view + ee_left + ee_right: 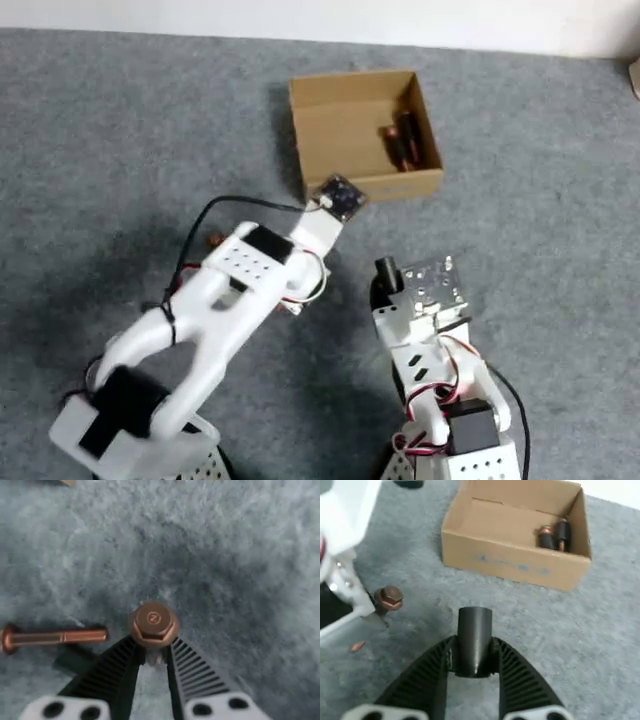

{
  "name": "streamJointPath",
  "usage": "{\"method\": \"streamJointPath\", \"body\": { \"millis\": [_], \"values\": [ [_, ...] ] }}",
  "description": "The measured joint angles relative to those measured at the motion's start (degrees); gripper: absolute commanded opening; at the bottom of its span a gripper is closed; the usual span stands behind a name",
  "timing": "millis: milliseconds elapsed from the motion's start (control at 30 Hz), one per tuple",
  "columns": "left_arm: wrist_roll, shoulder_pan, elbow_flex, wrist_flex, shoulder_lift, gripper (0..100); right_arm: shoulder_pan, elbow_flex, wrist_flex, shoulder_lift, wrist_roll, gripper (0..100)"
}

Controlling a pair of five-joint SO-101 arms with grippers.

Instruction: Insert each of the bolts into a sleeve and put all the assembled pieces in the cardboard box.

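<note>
On the left of the grey carpet (120,130), our left gripper (152,655) is closed on a bolt (153,623), whose hex head shows just past the fingertips. A second bolt (55,637) lies flat on the carpet near it. To the right, our right gripper (474,655) is clamped on a black sleeve (474,630), which stands out beyond its fingertips. Farther off sits the cardboard box (510,565), with two assembled pieces (554,534) by its right wall. To do the insertion well, we judge that we should line the bolt's shank up with the sleeve's bore before pushing, and keep the sleeve steady meanwhile. A stamped mark sits on the bolt head and faint blue print on the box's near wall. We cannot make out either.
</note>
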Motion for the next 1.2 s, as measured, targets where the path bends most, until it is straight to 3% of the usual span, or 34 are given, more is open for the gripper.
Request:
{"method": "streamJointPath", "body": {
  "millis": [267, 633, 867, 1033, 1200],
  "values": [
    [-0.4, 0.3, -0.1, -8.8, 9.7, 0, 0.8, 2.5, -1.8, 0.0, 0.0, 0.5],
    [-0.2, 0.2, -0.8, -9.5, 10.3, 0, 0.8, 4.0, -5.0, 0.0, 0.0, 0.5],
    [-0.2, 1.9, -7.3, 1.4, -11.4, 0, 0.8, 4.0, -5.0, 0.0, 0.0, 0.5],
    [-0.1, 1.9, -7.0, 1.8, -30.2, 0, 0.8, 4.0, -7.6, 0.0, 0.0, 0.5],
    [-0.3, 3.1, -0.4, 1.9, -40.7, 0, -1.5, 5.1, -14.9, 0.0, 0.0, 0.5]
  ]
}}
